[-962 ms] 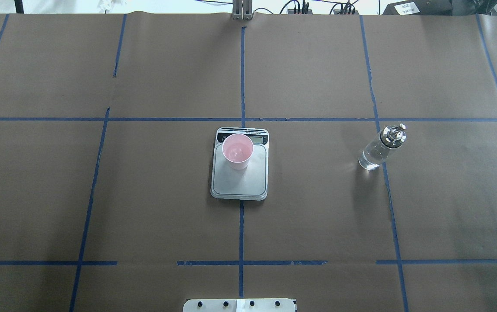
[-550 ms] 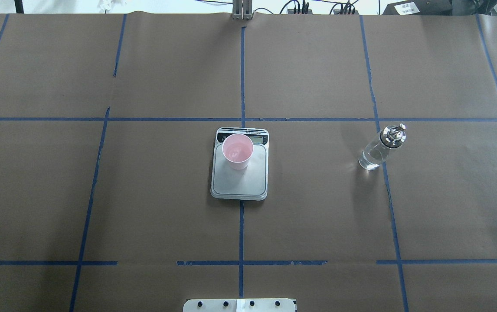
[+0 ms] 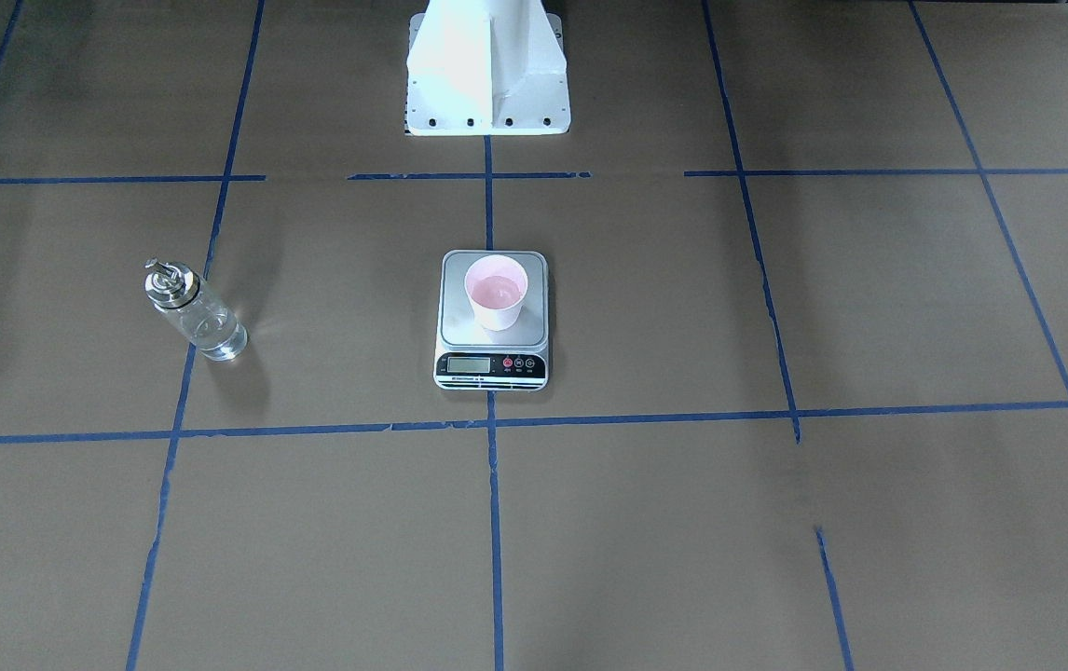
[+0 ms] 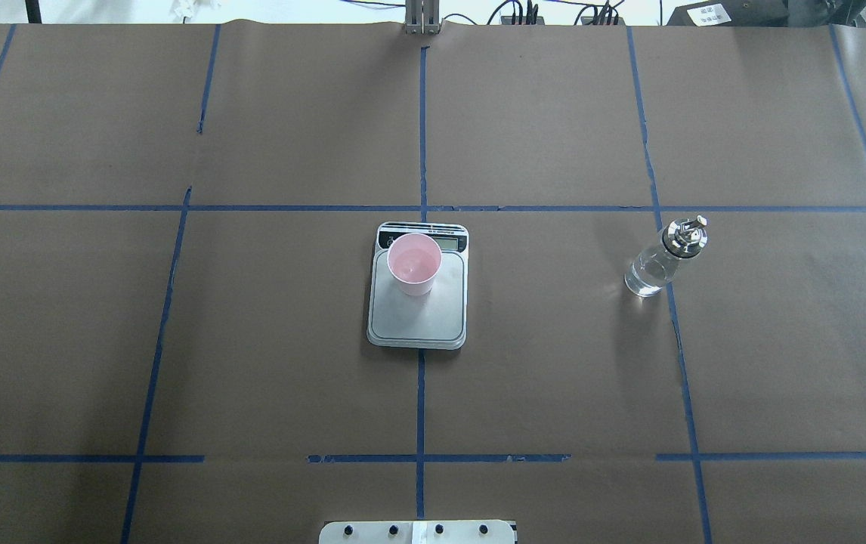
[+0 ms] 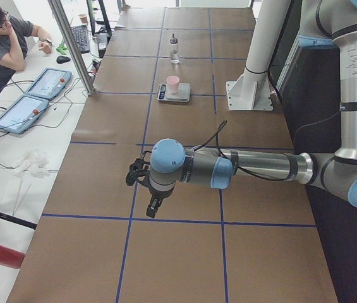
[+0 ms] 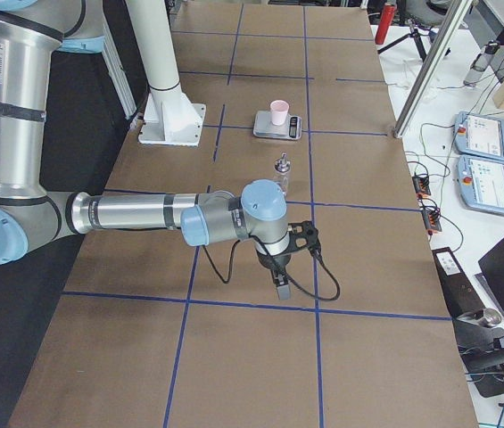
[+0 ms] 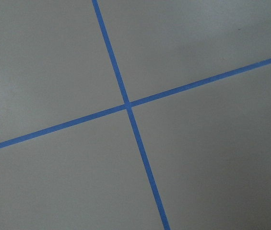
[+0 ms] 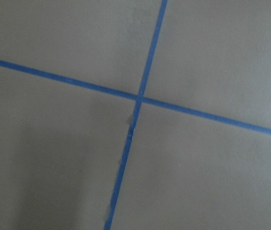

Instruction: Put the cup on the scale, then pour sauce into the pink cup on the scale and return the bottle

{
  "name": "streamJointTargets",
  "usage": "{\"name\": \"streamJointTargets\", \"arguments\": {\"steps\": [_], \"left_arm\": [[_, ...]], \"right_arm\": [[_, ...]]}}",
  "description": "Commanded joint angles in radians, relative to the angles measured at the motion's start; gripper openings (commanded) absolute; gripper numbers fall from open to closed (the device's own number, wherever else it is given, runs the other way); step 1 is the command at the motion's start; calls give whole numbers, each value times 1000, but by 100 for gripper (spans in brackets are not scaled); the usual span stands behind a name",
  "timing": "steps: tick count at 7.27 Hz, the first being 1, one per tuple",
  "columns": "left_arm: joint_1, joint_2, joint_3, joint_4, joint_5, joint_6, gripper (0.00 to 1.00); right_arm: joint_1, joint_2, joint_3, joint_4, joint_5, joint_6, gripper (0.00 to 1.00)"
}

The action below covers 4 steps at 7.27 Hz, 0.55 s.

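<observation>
At the middle of the table the cup (image 4: 414,264) stands upright on the scale (image 4: 418,321), on the part of the plate nearest the display, away from the robot's edge. Its inside is pale pink with a faint sheen at the bottom. Whether that sheen is poured sauce I cannot tell, as the liquid is colourless.

Toward the table's right end, well apart from the scale, the bottle (image 4: 656,264) stands upright just beside a blue tape line (image 4: 675,332). Its silver pourer cap is on and some clear liquid shows in the glass.

One thing has changed. A second ago a dark piece of the right gripper showed at the right edge of the overhead view, level with the bottle, and now it is gone. With the bottle standing free and nothing near it, I judge the return done and the task finished or nearly so.

Further out, the right gripper (image 6: 280,281) hangs over a tape crossing near the right end. The left gripper (image 5: 154,203) hangs over another near the left end. Both appear only in the side views, so I cannot tell how their jaws stand.
</observation>
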Motion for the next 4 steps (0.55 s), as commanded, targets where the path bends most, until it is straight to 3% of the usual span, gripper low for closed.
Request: {"name": "streamJointTargets", "arguments": {"steps": [1, 3, 4], "left_arm": [[0, 0, 6, 3, 6, 0, 100], [0, 0, 10, 9, 7, -1, 100], [0, 0, 11, 10, 7, -1, 100]], "right_arm": [[1, -15, -50, -13, 0, -16, 100], [1, -12, -36, -25, 17, -5, 100], [-3, 9, -29, -129, 43, -5, 100]]}}
